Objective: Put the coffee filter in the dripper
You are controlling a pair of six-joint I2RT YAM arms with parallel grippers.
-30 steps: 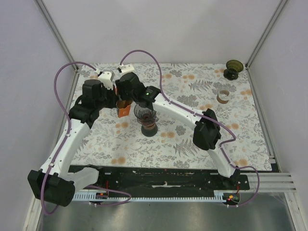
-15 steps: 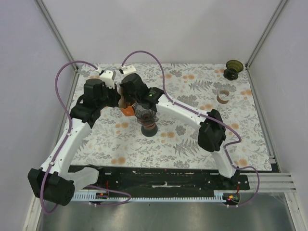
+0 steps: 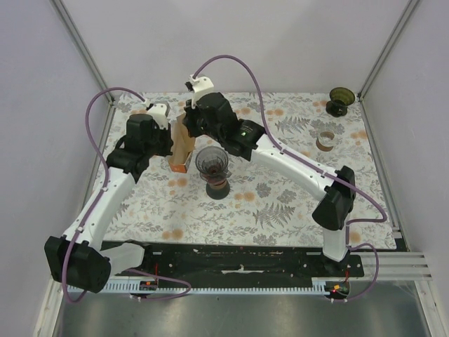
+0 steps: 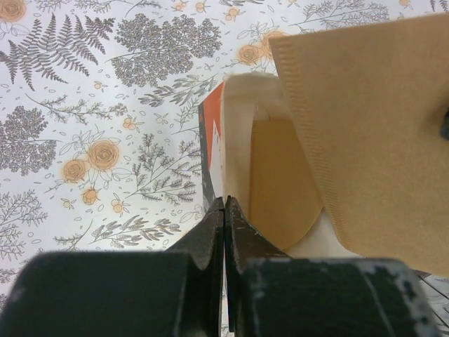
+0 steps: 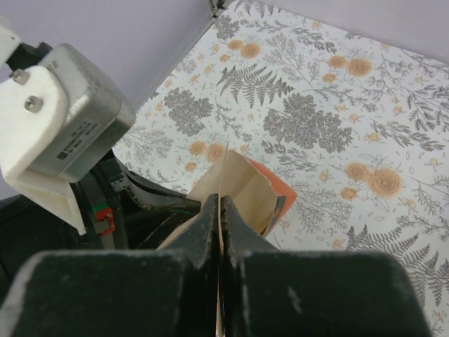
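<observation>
Brown crimped paper filter (image 4: 372, 140) pinched in right claw (image 5: 222, 210); left claw (image 4: 224, 210) clamps carton (image 4: 237, 133).

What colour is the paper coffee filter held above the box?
Light brown, like unbleached paper. The paper coffee filter shows best in the left wrist view.

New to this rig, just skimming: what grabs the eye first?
At the far left of the floral table, the left end effector pinches the wall of an orange-and-white filter box while the right end effector grips a tan paper coffee filter at its open top. Beside them stands the dark glass dripper, no filter inside.
</observation>
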